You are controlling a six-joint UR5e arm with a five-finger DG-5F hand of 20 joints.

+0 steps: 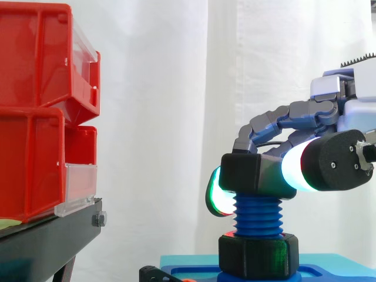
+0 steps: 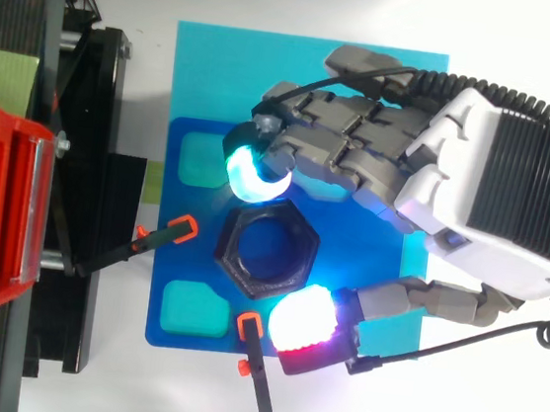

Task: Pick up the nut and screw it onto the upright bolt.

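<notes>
Operator: Nearest my side camera is the robot hand [image 1: 338, 157], reaching in from the right, its thick thumb tip glowing white with a red edge.

Desk: What has it got hold of?

Operator: It is pinching the black hexagonal nut [image 1: 247, 170]. The thumb pad is on the right face and a curled fingertip [image 1: 216, 197], glowing green and red, is on the left face. That nut sits level at the top of the blue threaded upright bolt [image 1: 257, 214]. Bare thread runs below it down to a second black nut [image 1: 258, 255] at the foot, on the blue base plate [image 1: 329, 269]. Well off to the left I see stacked red plastic bins [image 1: 35, 158] on a black stand [image 1: 47, 235], with the white curtain [image 1: 176, 88] behind.

Desk: And from above?

Operator: I look straight down the held nut's bore, and blue shows inside it. A cyan pad touches its far edge and the thumb's white pad meets the near right corner. Two black clamps with orange tips [image 2: 256, 373] lie at the plate's left and near edges, close to the nut but apart from it.
</notes>
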